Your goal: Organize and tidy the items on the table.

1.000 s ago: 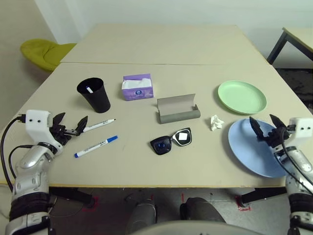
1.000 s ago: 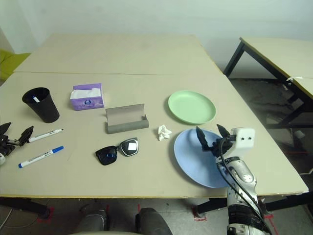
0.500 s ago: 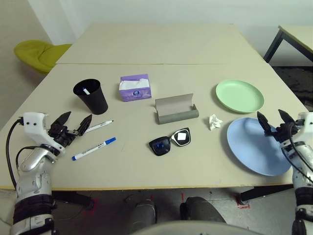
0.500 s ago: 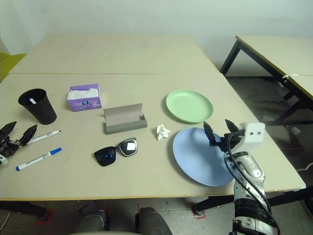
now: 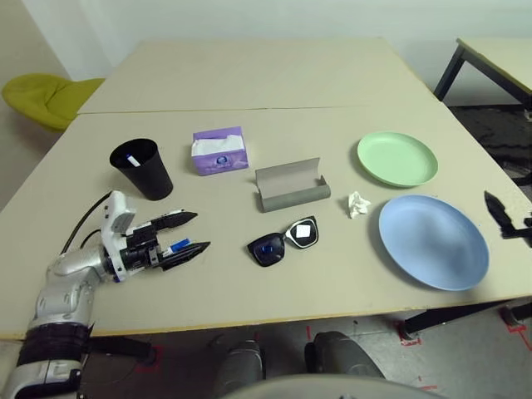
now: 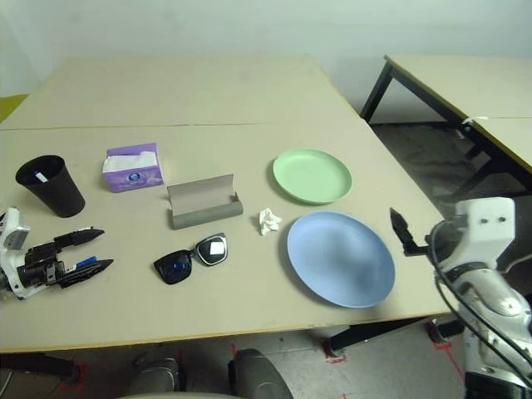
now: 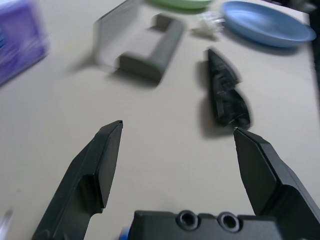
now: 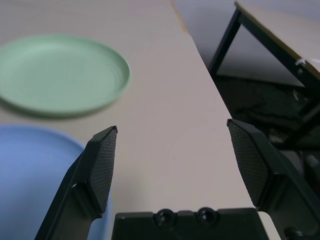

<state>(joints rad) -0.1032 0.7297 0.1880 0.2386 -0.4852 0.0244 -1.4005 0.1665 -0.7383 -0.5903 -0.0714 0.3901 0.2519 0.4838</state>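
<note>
Table: the large light beige matte tabletop carries everything; nothing has yet been gathered, by the look of it
Light blue plate: a round, shallow light blue plastic plate lies near the table's right front edge, just in front of the pale green plate
Pale green plate: a round pale green plastic plate sits behind the blue one, close but apart from it
Grey glasses case: an open grey hard case, lid raised, stands mid-table, just behind the sunglasses
Black sunglasses: black-framed dark-lensed sunglasses lie folded in front of the case, to the right of the left gripper and apart from it
Black cup: a black plastic cup with one pen in it stands behind the left gripper
Tissue: a small crumpled white tissue lies between the case and the blue plate
Blue-capped marker: its cap shows between the left gripper's fingers; whether they touch it I cannot tell
Left gripper: the black two-fingered gripper is spread wide, nearly level, pointing towards the sunglasses
Right gripper: spread wide off the table's right edge, beyond the blue plate, holding nothing
Step in hand: probably reaching for the sunglasses; I would centre them between the fingers before closing, then carry them to the case
</note>
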